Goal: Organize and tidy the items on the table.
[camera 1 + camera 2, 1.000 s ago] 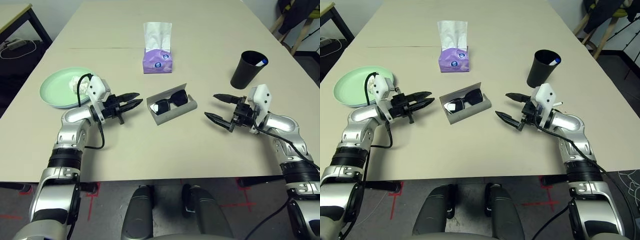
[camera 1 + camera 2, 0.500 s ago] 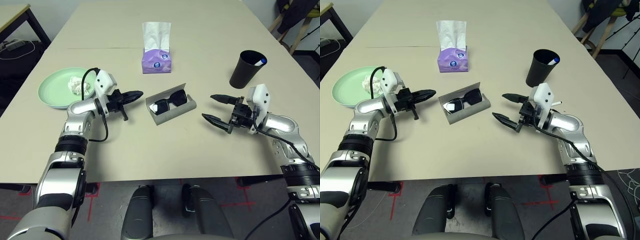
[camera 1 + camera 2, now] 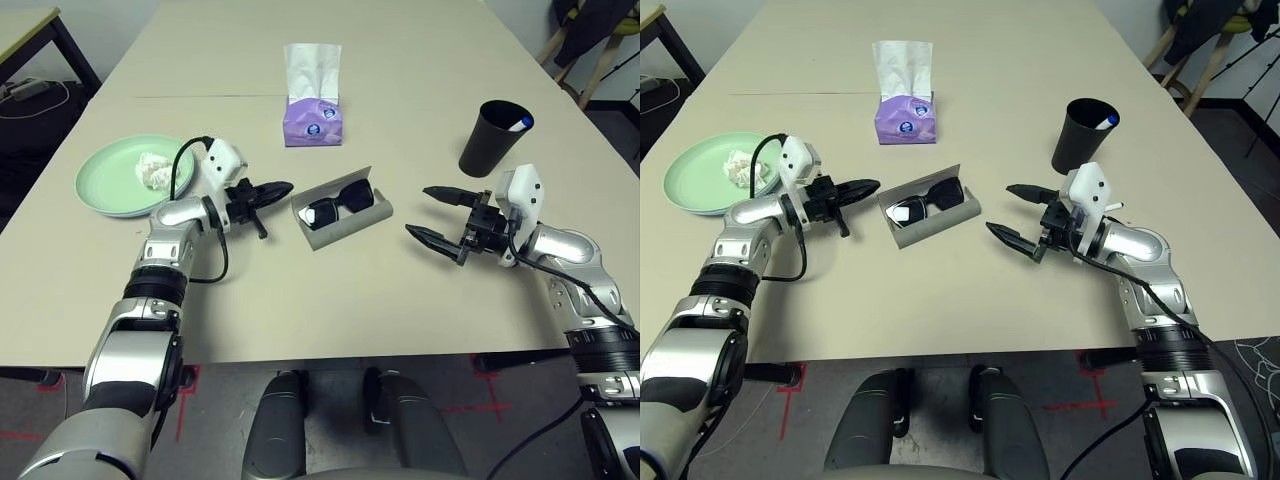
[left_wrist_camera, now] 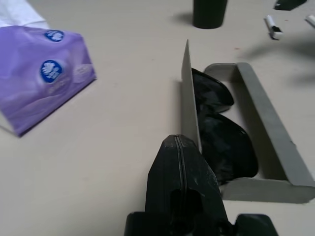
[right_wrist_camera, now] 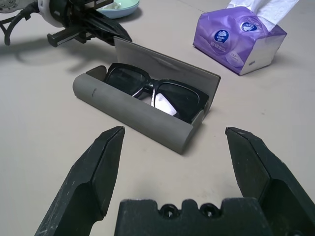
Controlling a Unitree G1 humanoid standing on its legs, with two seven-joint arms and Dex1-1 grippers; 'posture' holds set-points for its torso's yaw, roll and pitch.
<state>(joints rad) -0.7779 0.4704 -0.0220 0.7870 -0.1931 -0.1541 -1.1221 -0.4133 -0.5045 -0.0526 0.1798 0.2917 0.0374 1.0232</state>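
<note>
Near the middle of the bench (image 3: 420, 130) sits the grey glasses case (image 3: 342, 212), lid up, black sunglasses (image 3: 338, 202) lying inside it. Just beside its left end hovers the left end effector (image 3: 277, 188) — fingers pressed together, holding nothing. On the other side, a little apart, the right end effector (image 3: 428, 213) is spread wide and empty. Behind it stands the black cup (image 3: 492, 138); off to the left — a pale green plate (image 3: 108, 180) with a tissue wad (image 3: 154, 169).
</note>
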